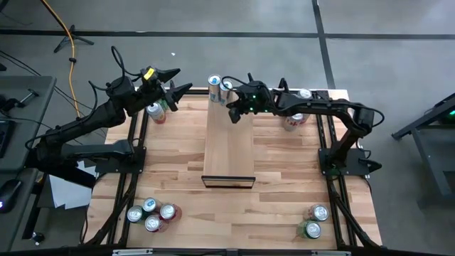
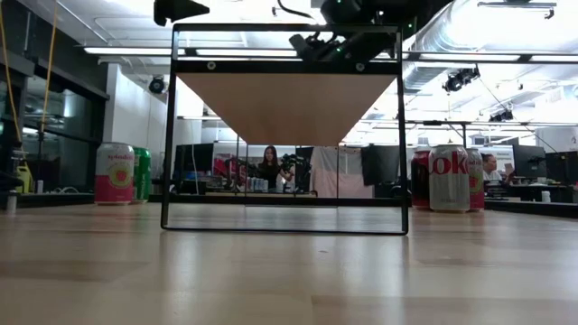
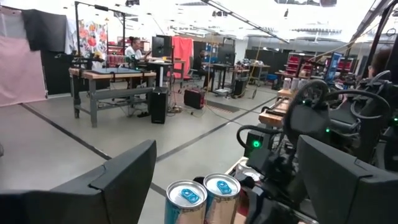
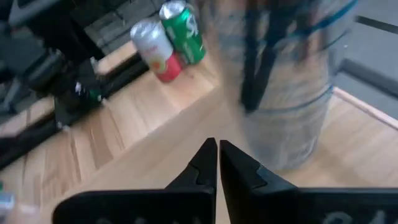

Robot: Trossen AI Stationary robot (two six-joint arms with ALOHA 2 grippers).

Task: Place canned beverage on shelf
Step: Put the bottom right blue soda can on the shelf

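Pale wood marked the shelf (image 1: 229, 149), a long panel down the middle of the table (image 1: 284, 192) with its thin dark frame at the near end. My right gripper (image 1: 235, 112) hung over the far end of it with its fingers (image 4: 205, 165) pressed together on nothing. Two silver and blue cans (image 1: 220, 89) stood at that far end, the closest one (image 4: 283, 81) looming just ahead of my fingertips. I judged that a can was down on the shelf and the step in hand was to push it further back with my shut fingers. To do that well I needed to keep my fingers low and push gently forward, since any sideways drift could knock over the tall can.

My left gripper (image 1: 173, 80) waited beyond the far left of the table, jaws wide apart and empty, facing those same two cans (image 3: 202, 200). A pink can and a green can (image 4: 168, 37) stood to the left of the shelf near that arm. Red and white cans (image 1: 294, 119) stood under my right arm. More cans were clustered at the near left (image 1: 151, 213) and near right (image 1: 313, 220) corners, well apart from my path.
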